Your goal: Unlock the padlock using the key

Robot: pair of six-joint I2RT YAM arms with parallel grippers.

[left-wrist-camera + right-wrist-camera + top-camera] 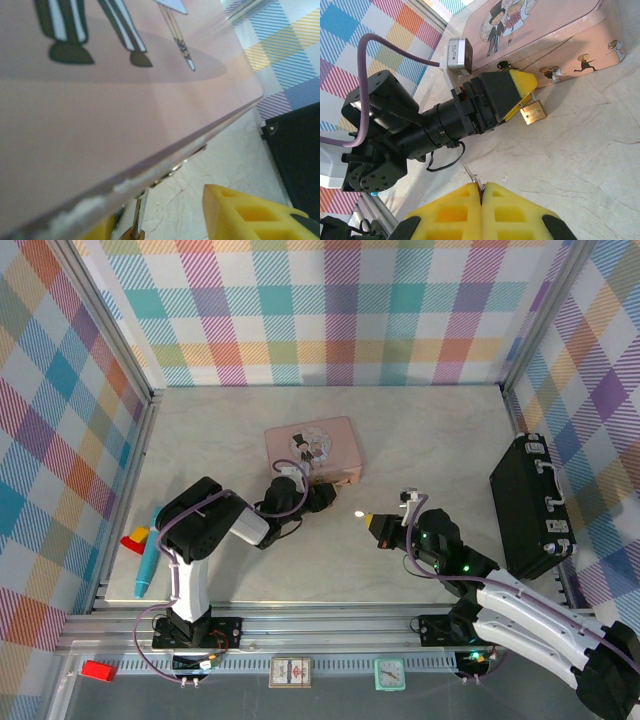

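Tin (555,35) one, padlock (533,113) one, key (471,175) one

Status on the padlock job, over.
Right gripper shut on the key. Left gripper at the padlock by the pink tin; grip unclear. Key short of padlock, bare table between.

Tin (312,448) centre frame. Padlock (532,112) just beside its lower edge, at left gripper (323,494) tips. Right gripper (371,522), key (472,175) between fingers, lower right of tin. Case (530,505) far right.
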